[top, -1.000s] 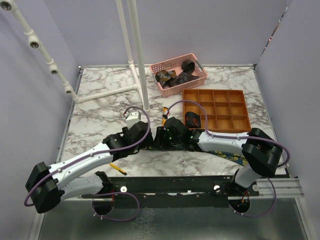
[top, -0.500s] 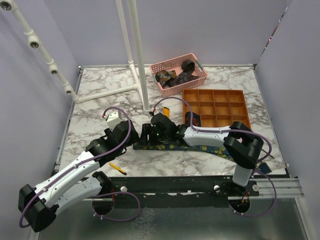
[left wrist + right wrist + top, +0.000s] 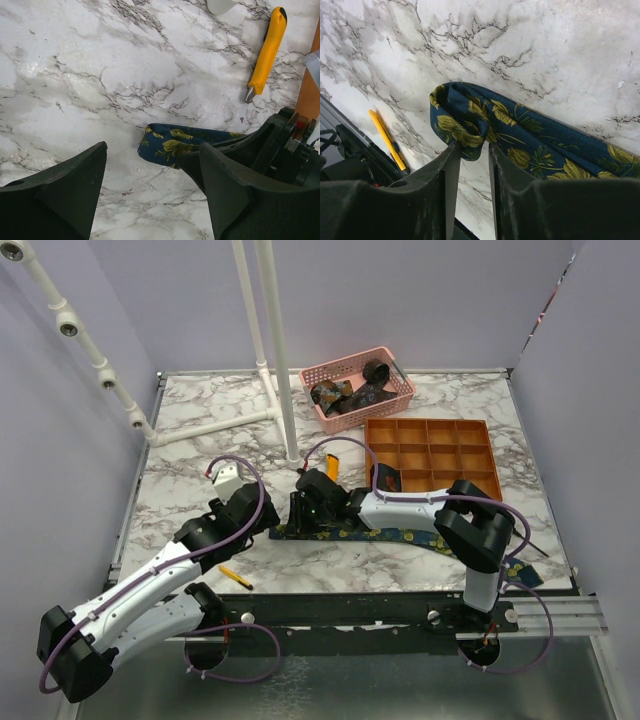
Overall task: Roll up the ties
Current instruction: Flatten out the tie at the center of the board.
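Note:
A navy tie (image 3: 400,534) with yellow-green flowers lies stretched along the marble table (image 3: 200,455), running right under my right arm. My right gripper (image 3: 293,517) is shut on its folded left end, pinched between the fingertips in the right wrist view (image 3: 470,120). My left gripper (image 3: 264,524) is open and empty just left of that end. In the left wrist view the tie end (image 3: 165,145) lies ahead between the wide-apart fingers (image 3: 65,190). More dark ties lie heaped in the pink basket (image 3: 392,375).
An orange compartment tray (image 3: 432,455) stands right of centre. An orange-yellow utility knife (image 3: 331,464) lies behind the grippers, also in the left wrist view (image 3: 267,50). A yellow cutter (image 3: 236,577) lies near the front edge. A white pipe stand (image 3: 285,390) rises at the back.
My right gripper has moved left, drawing the tie's end with it so the tie lies stretched out. My left arm has drawn back to the left.

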Robot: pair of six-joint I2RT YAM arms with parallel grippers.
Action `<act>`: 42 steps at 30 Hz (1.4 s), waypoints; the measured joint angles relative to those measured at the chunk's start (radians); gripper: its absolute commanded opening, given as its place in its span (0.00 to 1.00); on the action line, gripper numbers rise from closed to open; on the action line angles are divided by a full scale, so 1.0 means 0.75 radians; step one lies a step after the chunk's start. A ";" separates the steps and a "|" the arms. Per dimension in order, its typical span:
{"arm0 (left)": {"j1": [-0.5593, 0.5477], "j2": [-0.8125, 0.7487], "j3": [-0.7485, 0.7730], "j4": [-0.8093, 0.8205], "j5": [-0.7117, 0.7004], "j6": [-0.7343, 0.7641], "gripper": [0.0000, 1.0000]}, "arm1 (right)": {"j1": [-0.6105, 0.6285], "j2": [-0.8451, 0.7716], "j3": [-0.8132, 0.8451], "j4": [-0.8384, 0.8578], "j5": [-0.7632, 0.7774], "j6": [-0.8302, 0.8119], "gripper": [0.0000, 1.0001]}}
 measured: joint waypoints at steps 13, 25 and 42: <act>0.001 0.045 -0.077 0.061 0.020 0.001 0.72 | -0.044 0.000 -0.011 0.002 0.008 -0.067 0.22; 0.015 0.108 -0.159 0.220 0.107 0.028 0.72 | -0.084 0.018 -0.060 0.025 -0.029 -0.091 0.22; 0.098 0.312 -0.180 0.420 0.348 0.239 0.53 | -0.094 0.005 -0.164 0.195 -0.055 -0.085 0.21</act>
